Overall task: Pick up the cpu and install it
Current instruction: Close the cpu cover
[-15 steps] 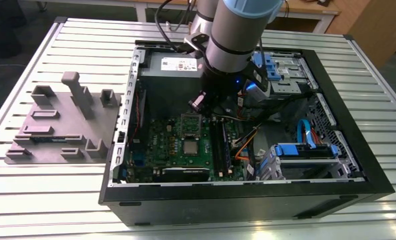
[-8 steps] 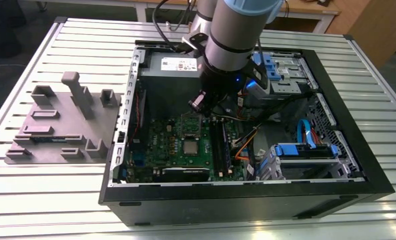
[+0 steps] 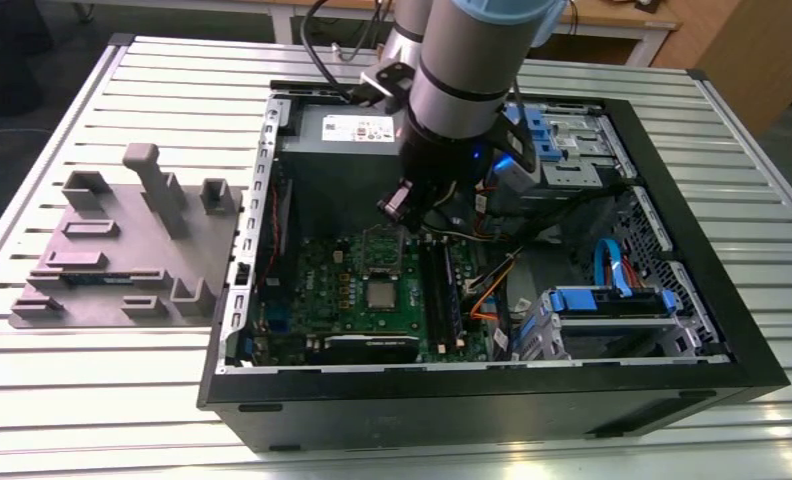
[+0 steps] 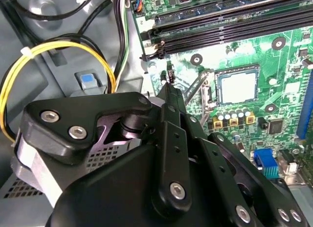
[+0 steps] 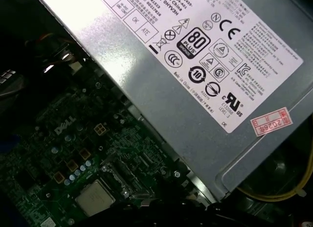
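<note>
- The small square silvery cpu [image 3: 384, 293] [image 4: 236, 87] [image 5: 95, 196] sits in its socket on the green motherboard [image 3: 356, 300].
- The black gripper [image 3: 410, 205] hangs above the motherboard, near the cpu; whether its fingers are apart or together I cannot tell.

An open black computer case [image 3: 716, 375] sat on a slatted metal table [image 3: 103, 400], with a grey plastic fixture [image 3: 123, 250] just beside it on the exterior view's left.

- We see even overhead light glinting off the slatted table [image 3: 103, 400].
- The case [image 3: 503, 400] interior lies shadowed.
- The close black gripper [image 4: 168, 82] looks rigid.
</note>
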You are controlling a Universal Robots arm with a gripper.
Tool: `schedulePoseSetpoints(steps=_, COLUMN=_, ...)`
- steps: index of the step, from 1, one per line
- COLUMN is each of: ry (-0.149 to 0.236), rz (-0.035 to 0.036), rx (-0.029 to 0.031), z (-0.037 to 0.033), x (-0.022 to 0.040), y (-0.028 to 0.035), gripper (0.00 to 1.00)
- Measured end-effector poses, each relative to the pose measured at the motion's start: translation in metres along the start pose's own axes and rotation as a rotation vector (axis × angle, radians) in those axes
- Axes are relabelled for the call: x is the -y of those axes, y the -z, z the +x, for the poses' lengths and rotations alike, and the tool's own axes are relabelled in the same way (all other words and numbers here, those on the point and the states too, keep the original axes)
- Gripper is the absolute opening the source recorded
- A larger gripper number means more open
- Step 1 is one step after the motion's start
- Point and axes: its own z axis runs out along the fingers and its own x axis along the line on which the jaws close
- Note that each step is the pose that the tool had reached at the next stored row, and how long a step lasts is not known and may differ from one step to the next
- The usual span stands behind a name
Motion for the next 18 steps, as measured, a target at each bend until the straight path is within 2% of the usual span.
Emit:
schedulePoseSetpoints(steps=7, ry=0.029, rz=-0.0038, rx=0.001, z=0.0007, x=-0.0013, y=0.005, gripper=0.1)
schedulePoseSetpoints(steps=13, ry=0.042, rz=-0.0074, rx=0.0034, z=0.0012, x=-0.0017, y=0.0056, gripper=0.1)
schedulePoseSetpoints(steps=18, ry=0.047, rz=-0.0119, rx=0.008, z=0.0018, x=-0.0012, y=0.0063, gripper=0.1)
